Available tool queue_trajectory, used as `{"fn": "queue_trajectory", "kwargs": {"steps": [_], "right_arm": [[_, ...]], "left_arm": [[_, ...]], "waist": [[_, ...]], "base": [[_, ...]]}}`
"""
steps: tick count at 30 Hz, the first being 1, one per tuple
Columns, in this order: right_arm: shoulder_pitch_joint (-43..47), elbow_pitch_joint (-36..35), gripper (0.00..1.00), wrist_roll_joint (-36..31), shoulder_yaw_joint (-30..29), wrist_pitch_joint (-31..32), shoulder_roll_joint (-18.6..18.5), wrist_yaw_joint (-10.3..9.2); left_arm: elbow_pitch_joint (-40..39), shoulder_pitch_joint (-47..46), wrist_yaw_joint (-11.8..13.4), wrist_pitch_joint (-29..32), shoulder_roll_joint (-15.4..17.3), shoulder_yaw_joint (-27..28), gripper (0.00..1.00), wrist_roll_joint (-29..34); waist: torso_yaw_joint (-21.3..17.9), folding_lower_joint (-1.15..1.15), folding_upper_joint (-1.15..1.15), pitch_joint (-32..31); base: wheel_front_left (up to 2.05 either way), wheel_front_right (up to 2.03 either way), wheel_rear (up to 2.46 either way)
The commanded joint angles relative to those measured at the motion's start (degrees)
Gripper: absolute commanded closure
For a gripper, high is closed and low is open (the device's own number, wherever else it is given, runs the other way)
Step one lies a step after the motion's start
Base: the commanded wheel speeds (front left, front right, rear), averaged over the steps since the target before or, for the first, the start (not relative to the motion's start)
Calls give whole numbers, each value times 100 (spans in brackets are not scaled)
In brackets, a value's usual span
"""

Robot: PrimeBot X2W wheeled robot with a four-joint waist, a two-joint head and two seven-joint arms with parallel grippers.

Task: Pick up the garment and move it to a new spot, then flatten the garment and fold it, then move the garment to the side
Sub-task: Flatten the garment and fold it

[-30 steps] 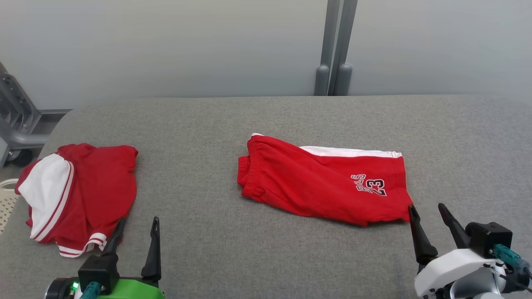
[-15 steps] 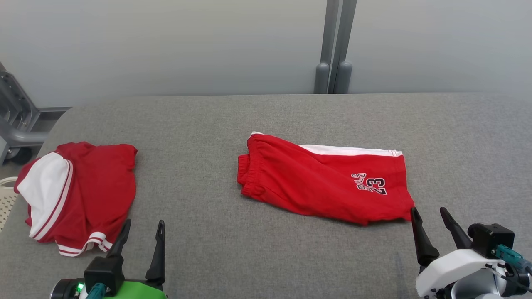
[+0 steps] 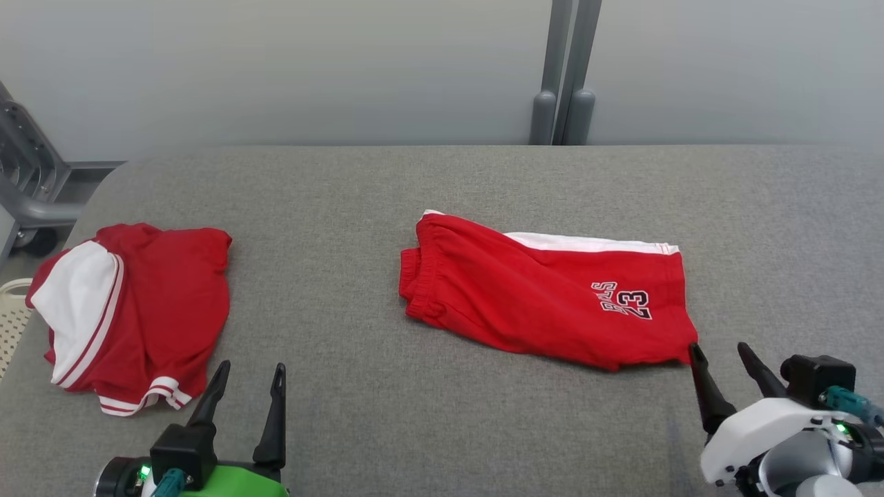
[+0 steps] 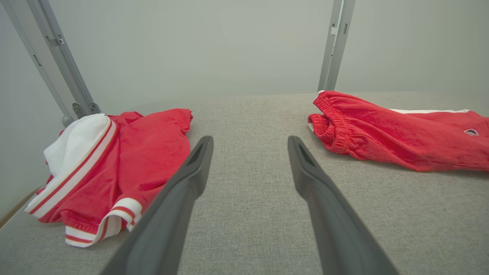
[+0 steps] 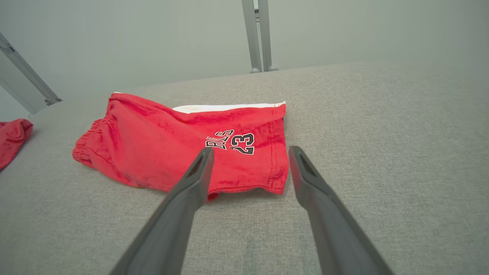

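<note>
Ahead of you stands a plain pale grey wall (image 3: 276, 69), evenly lit, with no hard shadows. Two grey upright posts (image 3: 566, 62) stand close together against it, right of centre, their rounded feet at the far edge of the grey fabric-covered table (image 3: 345, 179). At your far left you have a grey metal frame (image 3: 31, 200) on a dark wheel (image 3: 31, 241), with a pale perforated basket (image 3: 10, 324) beside the table's edge.

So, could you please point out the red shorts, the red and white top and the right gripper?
red shorts (image 3: 525, 304): head view, red cloth left of the print.
red and white top (image 3: 173, 297): head view, its red body panel.
right gripper (image 3: 717, 347): head view, midway between its fingertips.
</note>
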Motion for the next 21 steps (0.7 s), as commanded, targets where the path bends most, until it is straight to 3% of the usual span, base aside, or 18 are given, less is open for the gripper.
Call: {"fn": "queue_trajectory", "kwargs": {"steps": [1,3,4,10,15,21], "right_arm": [[-156,9,0,-57,-240,381,-17,-6],[-311,23,0,-194,-543,1051,-14,-6],[-311,23,0,-194,-543,1051,-14,-6],[-1292,-118,0,-723,-1367,2960,-8,-4],[-2058,181,0,-911,-1814,4210,-11,-3],[-2645,451,0,-1107,-2091,4816,-11,-4]], "left_arm": [[-51,-171,-45,-18,0,-44,0,51],[-102,-205,-45,-25,-29,-102,0,77],[-102,-205,-45,-25,-29,-102,0,77],[-206,-427,-68,-52,-68,-237,0,176],[-186,-608,-87,-59,-110,-297,0,194],[-134,-836,-125,-64,-154,-365,0,217]], "waist": [[84,0,0,109],[153,0,0,216],[153,0,0,216],[402,0,0,641],[642,0,0,1011],[918,0,0,1347]], "base": [[0,0,0],[0,0,0],[0,0,0],[0,0,0],[0,0,0],[0,0,0]]}}
